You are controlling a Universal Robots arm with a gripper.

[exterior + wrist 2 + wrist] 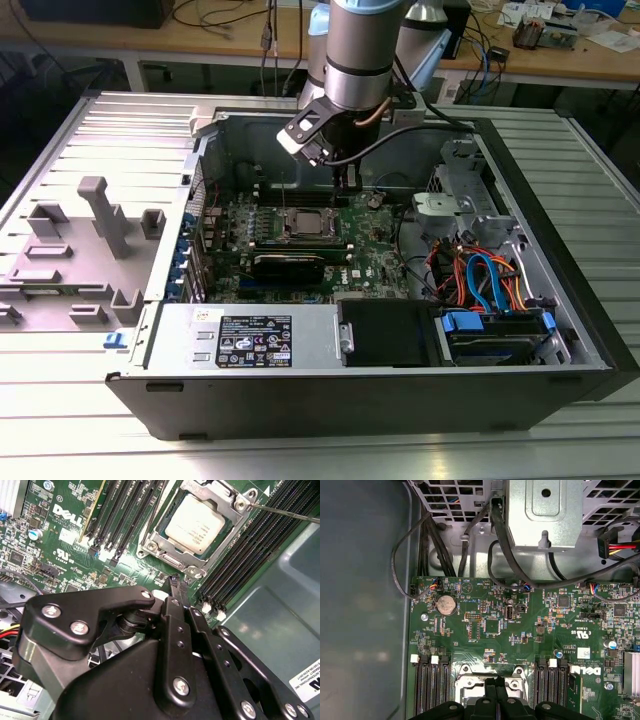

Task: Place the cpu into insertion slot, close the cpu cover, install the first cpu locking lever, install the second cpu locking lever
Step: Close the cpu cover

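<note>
Exterior view. Fingers (pixel 346 180) low inside the open case (pixel 400 400), over the green board (pixel 385 262). Socket (pixel 305 225) just beside them, toward the exterior view's left.

Second wrist view. Fingers (pixel 174 594) pressed together, nothing clamped between them. Tips close to the near corner of the socket; contact with the board not clear. Cpu (pixel 196 522) seated flat in the socket, ahead of the tips. Cover (pixel 227 502) lying down around the cpu's edges. Thin lever (pixel 290 512) past the cover's far corner from the fingers, running out over the black memory slots (pixel 250 550). Judged unlatched, so probably the lever step in hand.

First wrist view. Fingers (pixel 490 702) together, socket rim (pixel 470 672) directly ahead of the tips.

Notes for doing the step well (judgement):
- Keep the fingers together and use them as one blunt pusher.
- Meet the lever from above, away from its hinge end.
- Press down and sideways slowly, until tucked under its hook.
- Stay off the memory slot clips and the cover plate.
- Stop if the cover lifts or the cpu shifts.
</note>
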